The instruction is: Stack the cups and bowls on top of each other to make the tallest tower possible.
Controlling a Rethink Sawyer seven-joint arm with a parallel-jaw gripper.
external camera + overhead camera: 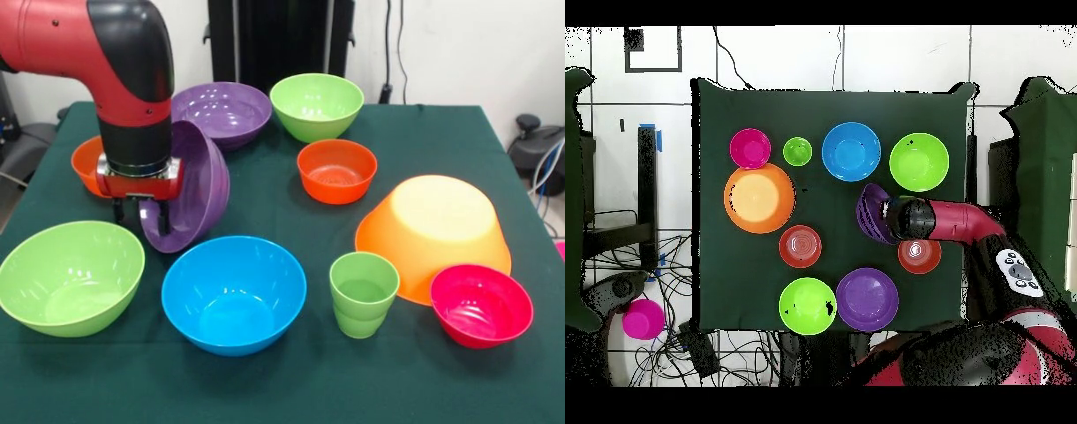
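My gripper point(141, 212) is open at the rim of a purple bowl point(196, 187) tipped on edge, its opening facing sideways, on the table at the left. In the overhead view the tipped bowl point(871, 212) shows beside the gripper point(890, 218). The light-green cup point(363, 293) stands upright at the front right, between the blue bowl point(234, 293) and the pink-red bowl point(481, 305). A second purple bowl point(222, 110) sits just behind the tipped one. Nothing is stacked.
A lime green bowl point(71, 276) sits front left and another point(316, 104) at the back. One small orange-red bowl point(336, 170) is mid-table; another point(86, 163) is partly hidden behind the arm. The large orange bowl point(437, 230) lies upside down at the right. A pink object point(643, 320) lies off the table.
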